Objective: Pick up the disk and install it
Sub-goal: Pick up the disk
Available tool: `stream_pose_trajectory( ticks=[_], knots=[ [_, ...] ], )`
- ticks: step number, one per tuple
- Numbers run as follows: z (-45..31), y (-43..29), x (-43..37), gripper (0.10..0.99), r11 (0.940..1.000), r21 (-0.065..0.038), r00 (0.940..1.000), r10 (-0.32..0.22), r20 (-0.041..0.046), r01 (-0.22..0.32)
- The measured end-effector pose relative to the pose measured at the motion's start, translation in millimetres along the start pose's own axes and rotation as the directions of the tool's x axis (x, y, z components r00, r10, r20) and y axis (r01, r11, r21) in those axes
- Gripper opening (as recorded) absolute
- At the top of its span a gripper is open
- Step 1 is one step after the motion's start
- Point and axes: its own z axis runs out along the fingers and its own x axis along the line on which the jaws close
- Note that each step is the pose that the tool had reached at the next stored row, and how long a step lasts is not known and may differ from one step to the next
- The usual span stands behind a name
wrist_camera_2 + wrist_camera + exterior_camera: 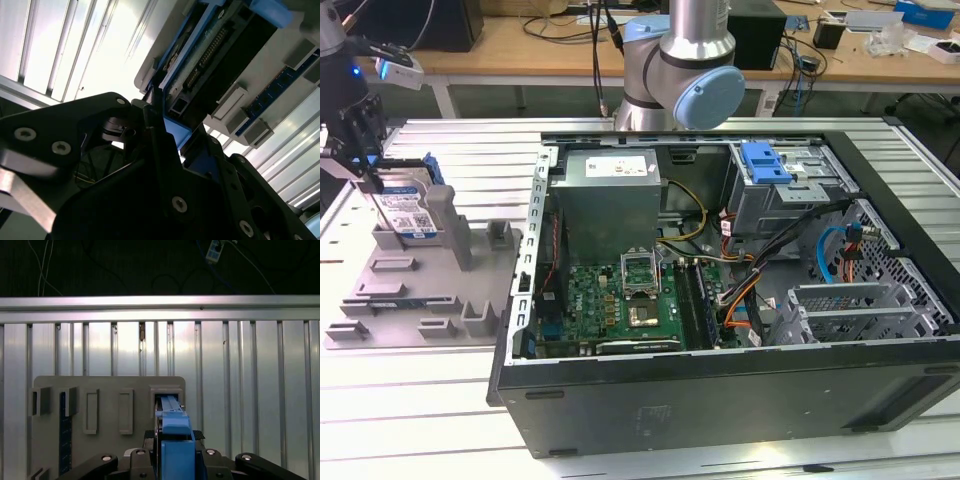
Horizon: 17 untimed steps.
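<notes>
1 tool (370, 172) releases 1 disk (408, 212), upright in 1 holder (420, 300)

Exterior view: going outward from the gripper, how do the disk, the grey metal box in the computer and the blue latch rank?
1. The disk, at the gripper, standing in the grey holder, on the exterior view's left.
2. The grey metal box, inside the computer, mid-view.
3. The blue latch, toward the exterior view's right.
</notes>
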Motion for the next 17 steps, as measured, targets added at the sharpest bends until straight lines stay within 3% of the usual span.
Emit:
stream_pose_trajectory(
  ticks=[2, 5, 8, 16, 17],
  knots=[
    [-0.7, 0.0, 0.0, 0.369, 1.0, 0.001, 1.0, 0.0, 0.0002, 0.0],
    [-8.0, 0.3, 0.0, 0.369, 1.0, 0.0, 1.0, 0.0, -0.002, 0.0],
    [-18.4, 0.8, -0.1, 0.369, 1.0, 0.0, 1.0, 0.0, -0.0095, 0.0],
    [-35.3, 1.6, -0.2, 0.369, 1.0, 0.0, 0.9998, 0.001, -0.0222, -0.001],
    [-40.7, 1.8, -0.2, 0.369, 1.0, 0.001, 0.9997, 0.001, -0.0258, -0.001]
  ],
)
